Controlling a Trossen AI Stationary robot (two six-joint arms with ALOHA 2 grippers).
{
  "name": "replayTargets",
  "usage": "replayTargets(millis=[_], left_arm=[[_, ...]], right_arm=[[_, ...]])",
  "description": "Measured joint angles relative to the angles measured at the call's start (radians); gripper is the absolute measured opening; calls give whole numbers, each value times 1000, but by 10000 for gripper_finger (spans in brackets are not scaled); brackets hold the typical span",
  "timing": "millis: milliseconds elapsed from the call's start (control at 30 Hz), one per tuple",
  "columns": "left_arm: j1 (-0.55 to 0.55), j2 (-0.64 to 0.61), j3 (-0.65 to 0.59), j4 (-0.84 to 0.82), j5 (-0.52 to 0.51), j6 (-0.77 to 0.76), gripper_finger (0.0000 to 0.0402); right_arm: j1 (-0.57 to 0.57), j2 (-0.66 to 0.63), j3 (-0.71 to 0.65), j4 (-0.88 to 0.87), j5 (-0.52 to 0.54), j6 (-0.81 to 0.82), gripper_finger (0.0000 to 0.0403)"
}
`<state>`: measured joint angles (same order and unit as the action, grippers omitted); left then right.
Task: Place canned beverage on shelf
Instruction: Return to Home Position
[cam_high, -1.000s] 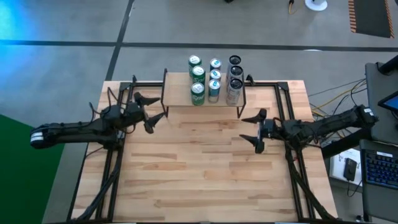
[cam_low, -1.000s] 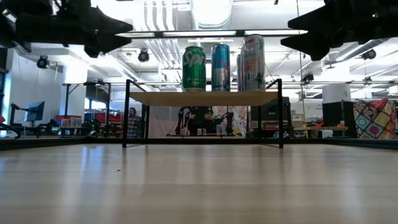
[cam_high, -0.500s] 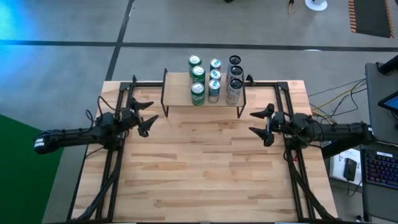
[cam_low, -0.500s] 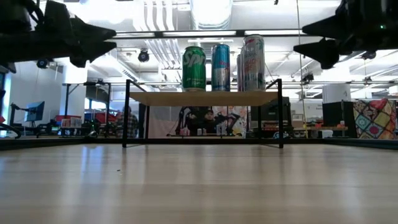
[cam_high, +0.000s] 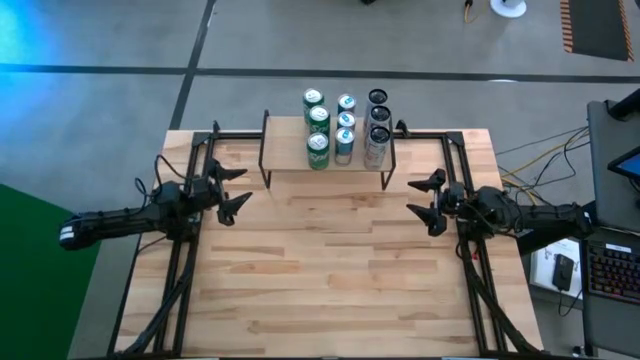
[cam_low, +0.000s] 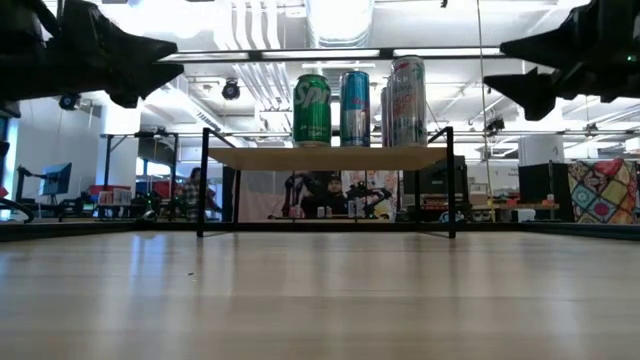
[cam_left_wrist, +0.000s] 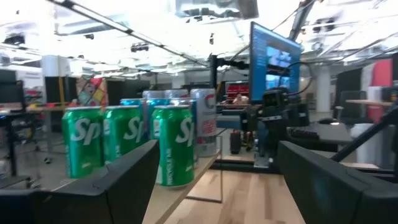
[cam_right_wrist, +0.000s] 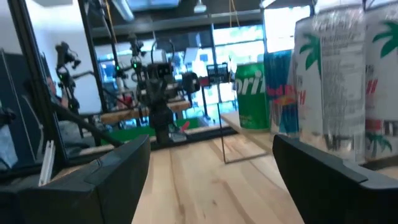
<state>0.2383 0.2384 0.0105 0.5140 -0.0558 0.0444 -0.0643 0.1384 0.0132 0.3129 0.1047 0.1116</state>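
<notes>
The shelf (cam_high: 290, 150), a light wood plank on thin black legs, stands at the table's far middle. On it stand three rows of upright cans: green cans (cam_high: 318, 149), blue cans (cam_high: 344, 144) and tall white cans (cam_high: 376, 143); they also show in the low view (cam_low: 312, 108). My left gripper (cam_high: 234, 190) is open and empty, left of the shelf and above the table. My right gripper (cam_high: 432, 199) is open and empty, right of the shelf. The left wrist view shows the green cans (cam_left_wrist: 175, 145); the right wrist view shows a white can (cam_right_wrist: 328, 81).
Black frame rails (cam_high: 188, 250) run along the table's left and right sides (cam_high: 470, 270). The wooden tabletop (cam_high: 320, 270) lies bare in front of the shelf. A desk with a keyboard (cam_high: 610, 270) stands beyond the right edge.
Both arms have drawn back from the shelf: my left gripper toward the table's left edge, my right gripper toward the right edge. Both stay open and empty. The cans have not moved.
</notes>
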Motion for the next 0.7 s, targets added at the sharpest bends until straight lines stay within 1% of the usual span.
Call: replayTargets(millis=[167, 200, 267, 333, 400, 500, 567, 633, 700], left_arm=[[0, -4, 0, -1, 16, 2, 310], [0, 0, 0, -1, 16, 2, 306], [0, 3, 0, -1, 16, 1, 285], [0, 4, 0, 0, 16, -1, 247], [1, 2, 0, 0, 7, -1, 196], [1, -4, -1, 0, -14, -2, 116], [1, -8, -1, -1, -15, -2, 70], [1, -15, -1, -13, -15, -14, 32], [1, -26, -1, -34, -15, -29, 9]], right_arm=[[0, -25, 0, -1, 2, 1, 327], [0, -26, 0, -1, 3, 2, 327], [0, -26, 0, -1, 9, 1, 325], [0, -26, -1, -3, 31, -1, 313], [0, -26, -1, -10, 34, -4, 290], [0, -26, -1, -25, 34, 0, 238], [0, -26, -1, -34, 34, 1, 201], [0, -26, -1, -39, 48, 5, 163], [0, -26, -1, -54, 74, 9, 123]])
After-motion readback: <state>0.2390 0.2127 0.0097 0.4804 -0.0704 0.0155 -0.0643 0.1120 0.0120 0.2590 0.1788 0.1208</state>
